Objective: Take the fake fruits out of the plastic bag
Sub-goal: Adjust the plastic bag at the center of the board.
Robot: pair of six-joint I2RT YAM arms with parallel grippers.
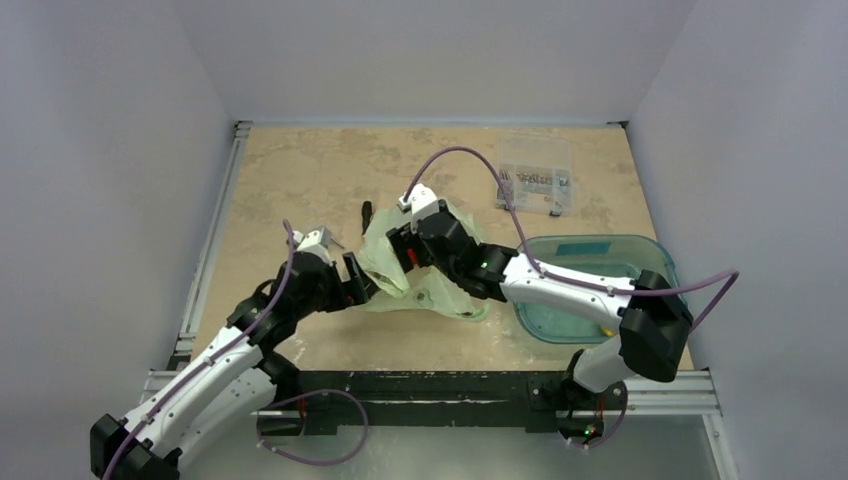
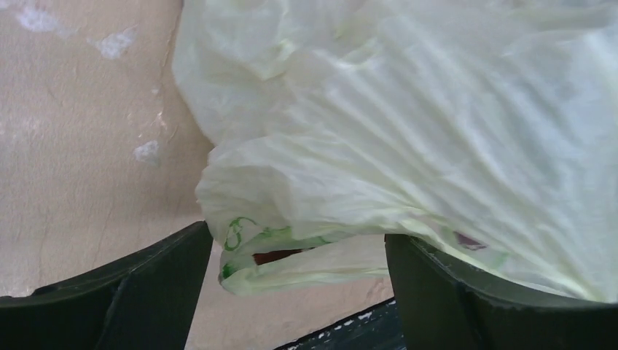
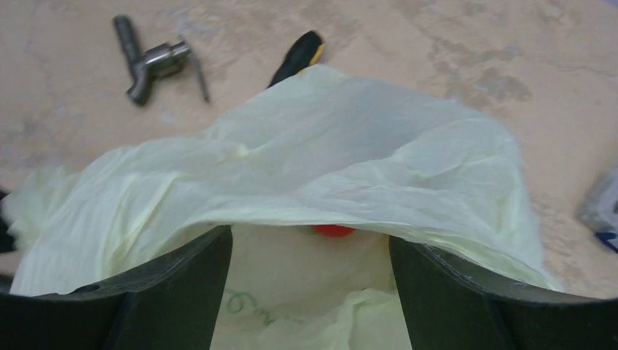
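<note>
The pale-green plastic bag (image 1: 430,285) lies crumpled mid-table between both grippers. My left gripper (image 1: 357,283) is open at its left edge; in the left wrist view (image 2: 299,292) a folded rim of the bag (image 2: 328,182) hangs between the spread fingers, with a dark red patch (image 2: 277,257) in a gap. My right gripper (image 1: 405,247) is open; its fingers (image 3: 182,284) are under the bag's upper layer (image 3: 350,160), in the mouth. A sliver of the red apple (image 3: 334,230) shows inside. The grape bunch and banana piece are hidden.
A teal see-through tub (image 1: 640,262) stands at the right under my right arm, with a small yellow piece (image 1: 605,327) in it. A clear parts box (image 1: 535,176) sits at the back. A black-and-yellow screwdriver (image 3: 295,58) and a metal tool (image 3: 153,62) lie beyond the bag.
</note>
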